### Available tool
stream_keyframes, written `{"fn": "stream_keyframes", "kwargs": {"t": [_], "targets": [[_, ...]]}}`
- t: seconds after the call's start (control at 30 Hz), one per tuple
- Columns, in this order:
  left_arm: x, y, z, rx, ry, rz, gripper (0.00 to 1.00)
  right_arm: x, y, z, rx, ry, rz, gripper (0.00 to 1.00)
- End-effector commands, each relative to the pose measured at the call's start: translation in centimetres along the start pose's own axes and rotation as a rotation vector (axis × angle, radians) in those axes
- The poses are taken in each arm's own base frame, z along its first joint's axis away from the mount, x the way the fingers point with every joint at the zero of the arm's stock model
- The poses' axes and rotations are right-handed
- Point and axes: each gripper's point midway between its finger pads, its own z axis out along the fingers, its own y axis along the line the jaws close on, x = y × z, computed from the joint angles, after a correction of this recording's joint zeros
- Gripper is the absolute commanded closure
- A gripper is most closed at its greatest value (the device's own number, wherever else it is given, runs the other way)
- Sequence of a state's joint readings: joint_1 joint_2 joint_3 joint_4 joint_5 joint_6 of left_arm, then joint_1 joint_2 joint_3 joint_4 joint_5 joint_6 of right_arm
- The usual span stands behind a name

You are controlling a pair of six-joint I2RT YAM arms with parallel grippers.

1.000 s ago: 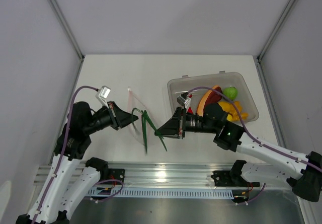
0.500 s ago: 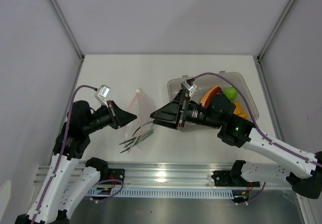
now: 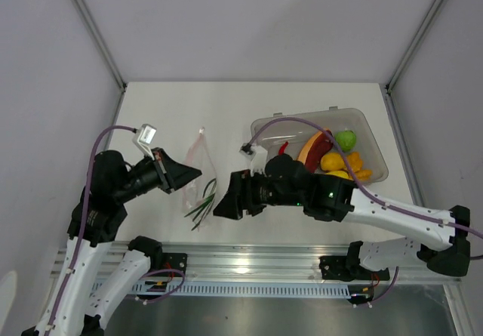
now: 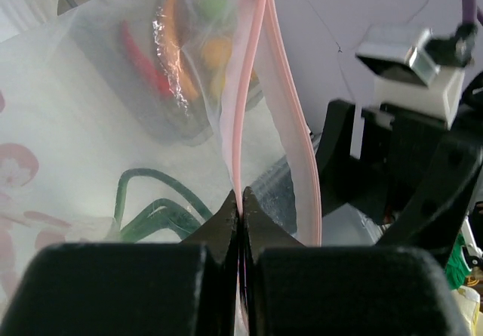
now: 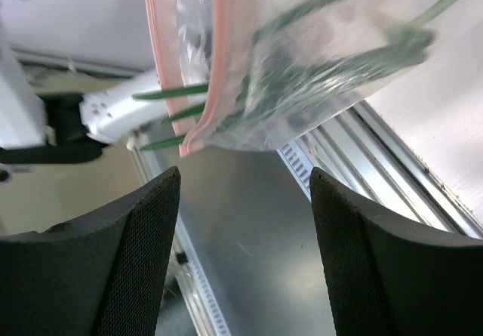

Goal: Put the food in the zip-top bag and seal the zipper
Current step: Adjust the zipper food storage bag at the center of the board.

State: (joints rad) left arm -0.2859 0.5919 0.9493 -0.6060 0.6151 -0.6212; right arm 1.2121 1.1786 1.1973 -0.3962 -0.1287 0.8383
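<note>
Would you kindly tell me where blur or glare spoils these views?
Top view: evenly lit and sharp, only a bright glint on the metal rail. Left wrist view: the left hand is a soft, dark blur up close, and a glare streak crosses the bag. Right wrist view: the scallion inside the bag looks smeared.

1. The left arm (image 3: pixel 94 223) rises from its base with a bent elbow, and its wrist points to the right.
2. The left gripper (image 4: pixel 240 204) has its jaws pressed flat together, pinching the zipper (image 4: pixel 243 102) between the very tips.
3. The right arm (image 3: pixel 392 211) stretches low and leftward from its base, with its wrist aimed at the other gripper.
4. The right gripper (image 5: pixel 243 176) has its jaws spread wide, both pads bare. Its tips are near the left jaws but not touching them.
</note>
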Motion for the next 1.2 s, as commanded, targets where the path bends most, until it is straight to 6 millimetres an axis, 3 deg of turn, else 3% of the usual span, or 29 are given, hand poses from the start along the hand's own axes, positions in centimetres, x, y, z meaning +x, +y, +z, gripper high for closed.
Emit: {"fn": "stream_keyframes", "kwargs": {"t": [0.0, 0.17, 0.27, 0.4, 0.5, 0.7, 0.97, 1.17], "targets": [[0.2, -0.3, 0.3, 0.027, 0.013, -0.004, 0.99, -0.4, 0.9, 0.3, 0.05, -0.024, -0.155, 0.29], [0.4, -0.2, 0.3, 0.028, 0.021, -0.005, 0.99, 0.0, 0.1, 2.8, 0.103, 0.016, -0.177, 0.34], [0.5, -0.2, 0.2, 0.024, 0.02, -0.001, 0.99, -1.0, -0.4, 3.4, 0.147, -0.024, -0.179, 0.35], [0.7, 0.0, 0.2, 0.019, 0.03, 0.0, 0.99, -2.2, 0.8, 2.9, 0.114, -0.076, -0.177, 0.35], [0.8, 0.1, 0.3, 0.023, 0.03, -0.003, 0.99, -2.7, 0.6, 2.9, 0.125, -0.083, -0.166, 0.35], [0.9, 0.3, 0.4, 0.021, 0.033, -0.006, 0.99, -2.5, 1.5, 2.9, 0.083, -0.079, -0.153, 0.34], [1.0, 0.1, 0.3, 0.026, 0.031, -0.003, 0.99, -2.5, 0.9, 4.1, 0.095, -0.062, -0.123, 0.35], [1.0, 0.4, 0.3, 0.012, 0.032, 0.001, 0.99, -2.0, 3.0, 3.9, 0.023, -0.066, -0.135, 0.35]]}}
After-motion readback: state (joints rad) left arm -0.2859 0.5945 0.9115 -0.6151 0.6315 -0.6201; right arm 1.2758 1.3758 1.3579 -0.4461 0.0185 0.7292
